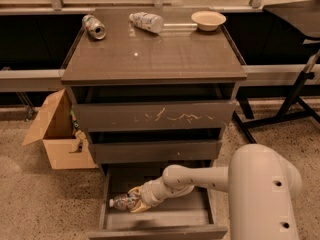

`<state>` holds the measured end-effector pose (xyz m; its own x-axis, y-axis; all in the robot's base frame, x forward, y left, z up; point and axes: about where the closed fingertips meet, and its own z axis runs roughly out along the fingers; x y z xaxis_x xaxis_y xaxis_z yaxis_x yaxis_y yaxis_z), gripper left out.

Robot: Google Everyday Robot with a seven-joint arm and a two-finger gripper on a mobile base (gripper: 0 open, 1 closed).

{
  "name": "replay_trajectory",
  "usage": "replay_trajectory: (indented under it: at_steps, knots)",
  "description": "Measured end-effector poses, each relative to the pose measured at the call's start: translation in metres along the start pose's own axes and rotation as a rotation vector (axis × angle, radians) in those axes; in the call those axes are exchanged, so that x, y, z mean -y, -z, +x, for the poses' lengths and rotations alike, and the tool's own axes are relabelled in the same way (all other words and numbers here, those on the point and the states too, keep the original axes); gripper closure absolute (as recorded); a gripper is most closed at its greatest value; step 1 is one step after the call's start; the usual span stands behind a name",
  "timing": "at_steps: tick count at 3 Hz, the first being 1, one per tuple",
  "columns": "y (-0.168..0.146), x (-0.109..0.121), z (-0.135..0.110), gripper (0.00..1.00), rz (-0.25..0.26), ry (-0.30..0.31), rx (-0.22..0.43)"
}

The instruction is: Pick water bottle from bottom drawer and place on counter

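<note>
The bottom drawer [150,219] is pulled open at the foot of the cabinet. Inside it the small clear water bottle [120,202] is held on its side, white cap to the left. My gripper [134,202] reaches into the drawer from the right, and its tan fingers [136,206] are closed around the bottle's body. The white arm stretches back to the lower right. The counter [155,46] is the glossy dark top slab above.
On the counter lie a metal can [94,26], a fatter bottle with a patterned label [146,21] and a beige bowl [208,19]. An open cardboard box [55,129] stands left of the cabinet. A black stand's legs [285,114] are at the right.
</note>
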<state>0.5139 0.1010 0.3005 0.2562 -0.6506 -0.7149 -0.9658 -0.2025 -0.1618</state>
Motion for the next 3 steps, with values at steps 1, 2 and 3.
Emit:
replay_trajectory:
  at_steps: [1,2,3]
  knots:
    - [0.027,-0.004,-0.019,1.00,0.005,0.034,0.000]
    - [0.070,-0.016,-0.055,1.00,0.003,0.067,0.006]
    - [0.125,-0.026,-0.093,1.00,0.013,0.120,0.017]
